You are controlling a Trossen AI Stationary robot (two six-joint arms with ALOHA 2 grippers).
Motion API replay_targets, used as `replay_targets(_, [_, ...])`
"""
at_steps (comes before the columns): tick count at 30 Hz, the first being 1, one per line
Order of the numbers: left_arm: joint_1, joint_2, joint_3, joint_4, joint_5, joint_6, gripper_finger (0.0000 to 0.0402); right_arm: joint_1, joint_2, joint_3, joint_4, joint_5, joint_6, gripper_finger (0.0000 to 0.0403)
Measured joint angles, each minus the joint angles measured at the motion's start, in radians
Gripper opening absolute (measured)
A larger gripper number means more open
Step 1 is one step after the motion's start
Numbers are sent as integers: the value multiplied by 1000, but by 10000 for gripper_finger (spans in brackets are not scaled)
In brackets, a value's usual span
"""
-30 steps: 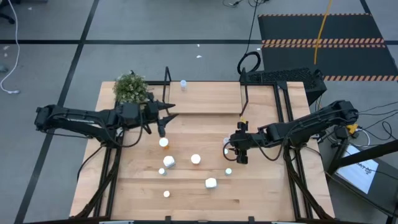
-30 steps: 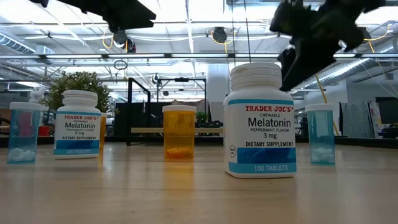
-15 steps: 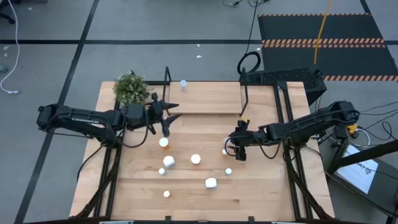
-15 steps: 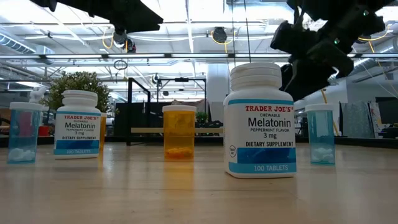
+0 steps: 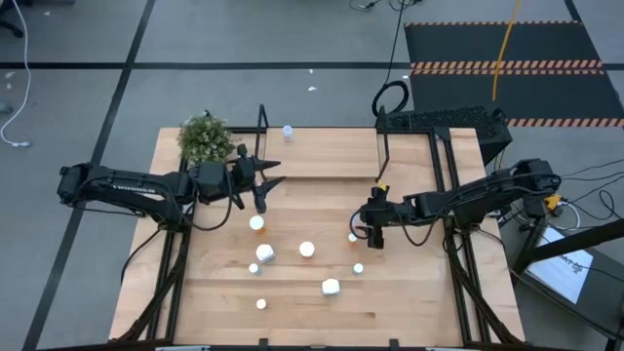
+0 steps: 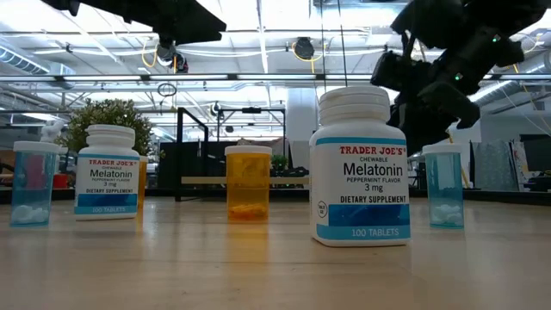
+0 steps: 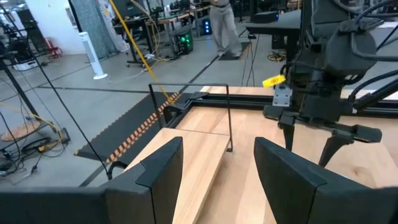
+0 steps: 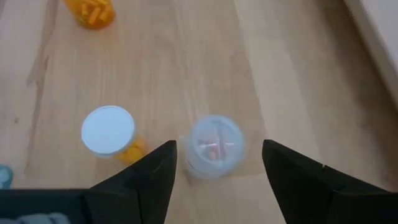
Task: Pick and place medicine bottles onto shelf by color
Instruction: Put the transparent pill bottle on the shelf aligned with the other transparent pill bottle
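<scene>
Now I hold the right gripper (image 8: 217, 163), fingers spread, above the clear bottle (image 8: 215, 144); I should descend centered, avoiding the orange bottle (image 8: 111, 132) beside it. Beyond that clear bottle, the left gripper (image 5: 265, 179) waits, fingers spread, by the shelf (image 5: 327, 154).

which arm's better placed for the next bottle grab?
Right. The right gripper hangs directly over a pale bottle, jaws open either side. The left gripper, also open, sits by the shelf, over no bottle.

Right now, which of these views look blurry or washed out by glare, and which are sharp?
Right wrist view: soft, the clear pill bottle between the fingers is smeared. Low view: the front Trader Joe's melatonin bottle is crisp, bright ceiling lights glare behind it, and the arm overhead is a dark silhouette. High view: evenly lit, bottles tiny. Left wrist view: clear, own fingers dark.
</scene>
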Motion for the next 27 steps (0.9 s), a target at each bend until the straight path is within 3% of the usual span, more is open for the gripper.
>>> replay_targets(10, [0, 0, 0, -1, 0, 2, 200, -16, 79, 0, 80, -40, -22, 226])
replay_targets(21, [0, 0, 0, 1, 0, 6, 200, -57, 77, 0, 84, -92, -23, 152])
replay_targets(27, [1, 0, 0, 7, 0, 6, 200, -57, 68, 14, 88, -92, -30, 142])
